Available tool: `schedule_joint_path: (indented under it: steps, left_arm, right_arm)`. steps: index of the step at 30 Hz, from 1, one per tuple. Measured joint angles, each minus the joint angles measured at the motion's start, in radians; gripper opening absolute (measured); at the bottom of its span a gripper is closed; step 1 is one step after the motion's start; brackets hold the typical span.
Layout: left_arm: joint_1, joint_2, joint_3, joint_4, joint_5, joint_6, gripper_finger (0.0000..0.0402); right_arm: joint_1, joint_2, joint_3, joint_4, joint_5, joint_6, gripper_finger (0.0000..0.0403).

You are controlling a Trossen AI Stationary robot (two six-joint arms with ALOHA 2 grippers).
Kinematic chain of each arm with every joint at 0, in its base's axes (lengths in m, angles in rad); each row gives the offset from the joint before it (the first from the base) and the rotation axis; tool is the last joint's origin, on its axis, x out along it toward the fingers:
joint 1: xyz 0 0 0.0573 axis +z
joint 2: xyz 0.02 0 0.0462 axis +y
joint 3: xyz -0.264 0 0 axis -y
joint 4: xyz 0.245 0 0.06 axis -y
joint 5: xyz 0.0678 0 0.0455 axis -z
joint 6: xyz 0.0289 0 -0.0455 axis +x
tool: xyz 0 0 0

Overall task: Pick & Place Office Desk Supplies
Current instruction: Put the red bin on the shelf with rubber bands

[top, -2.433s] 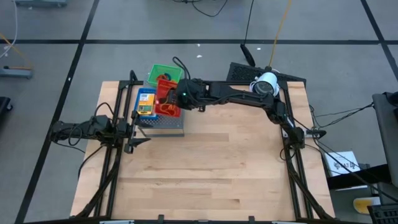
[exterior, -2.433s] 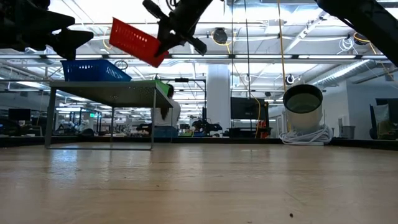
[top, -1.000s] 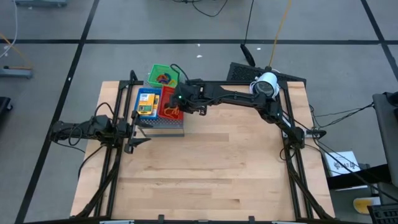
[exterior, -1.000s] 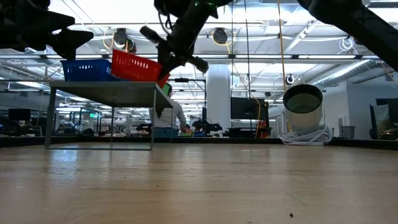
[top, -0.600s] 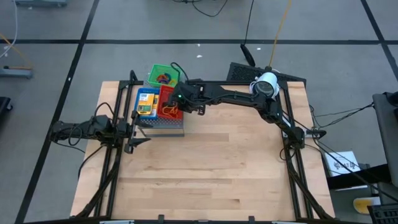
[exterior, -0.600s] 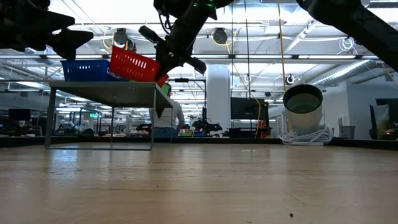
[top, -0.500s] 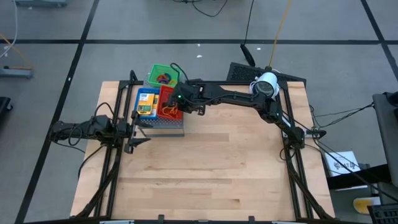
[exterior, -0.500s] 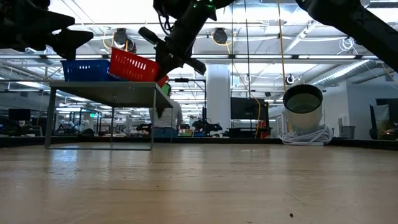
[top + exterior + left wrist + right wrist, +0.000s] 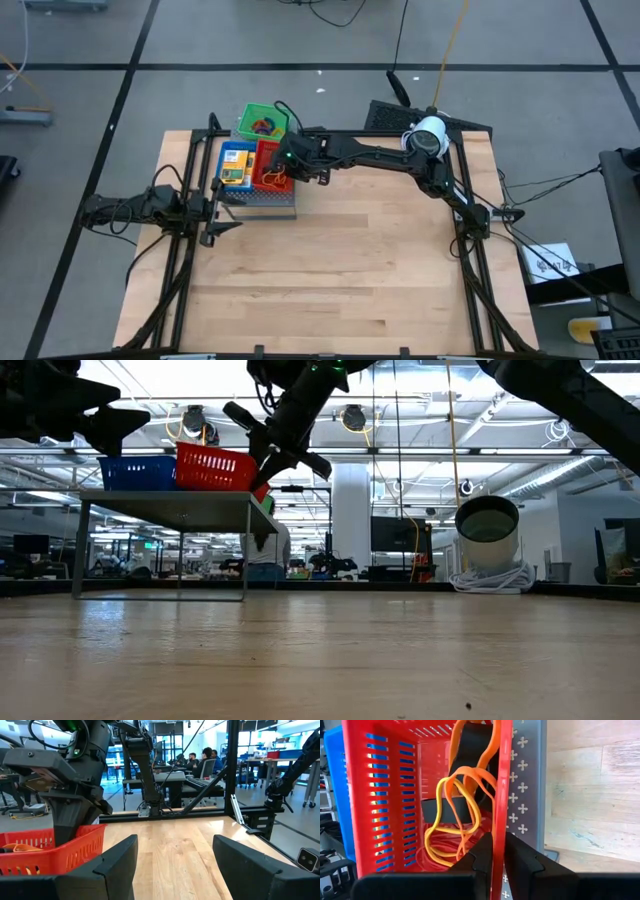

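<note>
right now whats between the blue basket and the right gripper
The red basket sits between the blue basket and the right gripper, which pinches its near wall; the high view shows it.

Your left gripper [image 9: 172, 865] shows two dark jaws standing wide apart with nothing between them. Beyond the gap lies the bare wooden table [image 9: 175, 840]. Ahead of one jaw sits a red basket [image 9: 55, 852] holding orange rubber-band loops [image 9: 20, 849]. The right gripper [image 9: 67, 822] reaches down at the basket's rim. People [image 9: 202, 760] sit in the room behind the table.
</note>
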State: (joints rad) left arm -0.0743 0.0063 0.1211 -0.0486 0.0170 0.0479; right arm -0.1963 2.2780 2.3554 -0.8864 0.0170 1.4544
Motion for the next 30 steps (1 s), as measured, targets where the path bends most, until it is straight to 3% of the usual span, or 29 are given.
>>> schedule_joint_path:
  steps: [30]
  left_arm:
    - [0.0,0.0,0.0,0.0,0.0,0.0,0.0269]
  right_arm:
    - [0.001,0.0,0.0,0.03,0.007,-0.026,0.0134]
